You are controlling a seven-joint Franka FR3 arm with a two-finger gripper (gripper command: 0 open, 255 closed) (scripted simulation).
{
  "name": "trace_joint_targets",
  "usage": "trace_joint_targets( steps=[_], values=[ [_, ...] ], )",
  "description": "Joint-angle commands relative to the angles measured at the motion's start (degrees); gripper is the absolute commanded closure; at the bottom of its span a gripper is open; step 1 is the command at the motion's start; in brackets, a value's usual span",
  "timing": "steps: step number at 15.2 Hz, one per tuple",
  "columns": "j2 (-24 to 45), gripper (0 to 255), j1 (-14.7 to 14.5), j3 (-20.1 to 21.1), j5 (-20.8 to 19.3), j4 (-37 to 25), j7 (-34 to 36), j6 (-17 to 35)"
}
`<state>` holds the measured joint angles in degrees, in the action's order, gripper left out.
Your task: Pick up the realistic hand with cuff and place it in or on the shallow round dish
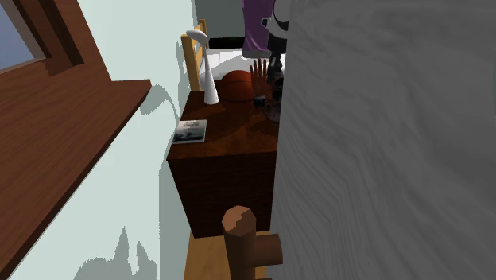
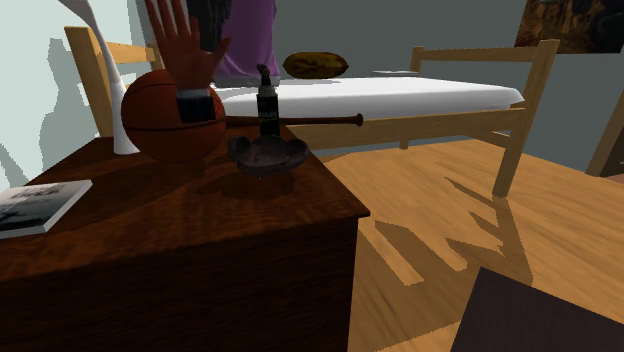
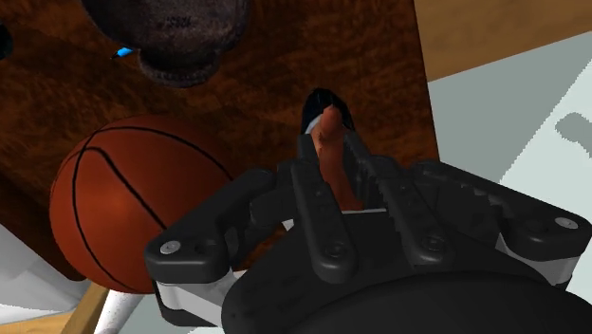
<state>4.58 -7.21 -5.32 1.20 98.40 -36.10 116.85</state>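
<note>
Black two-finger gripper [image 3: 330, 154] is clamped on the flesh-toned model hand with a black cuff [image 2: 186, 50]. In the wrist view both fingers press its sides, and the cuff pokes out beyond the tips.

The model hand is upright, fingers up and cuff down, over the dark wooden table [image 2: 170, 205]. The cuff's lower edge looks clear of the tabletop, but I can't confirm the gap.

Clock bearings from the cuff, second exterior view:
- Orange basketball [image 2: 160, 120]: directly behind, bulging out toward 9 o'clock.
- Black pump bottle [image 2: 267, 105]: 3 o'clock, near, apart.
- Dark shallow round dish [image 2: 268, 155]: 4 o'clock, near, not touching the model hand. It sits on the table just in front of the bottle.
- Wooden baseball bat [image 2: 300, 120]: 3 o'clock, past the bottle.
- White slender desk lamp: 9 o'clock, beyond the ball.
- Pale book [image 2: 40, 205]: 8 o'clock, well apart, flat near the table edge.

In the shoulder view the ball is at 8 o'clock from the model hand and the bottle at 3 o'clock.
</note>
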Motion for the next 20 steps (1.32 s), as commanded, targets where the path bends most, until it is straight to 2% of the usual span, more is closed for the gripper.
trace_joint_targets(
  steps=[1, 9, 15, 20],
  values=[
    [0.66, 255, 0.73, -0.56, 0.45, -1.88, -1.40, -1.25],
    [7.67, 255, 7.04, -4.45, 4.52, -13.09, -12.10, -6.01],
    [16.11, 255, 12.93, -6.39, 8.15, -26.54, -19.19, -11.78],
    [15.27, 255, 12.62, -6.30, 8.09, -21.42, -19.55, -7.51]
  ],
)
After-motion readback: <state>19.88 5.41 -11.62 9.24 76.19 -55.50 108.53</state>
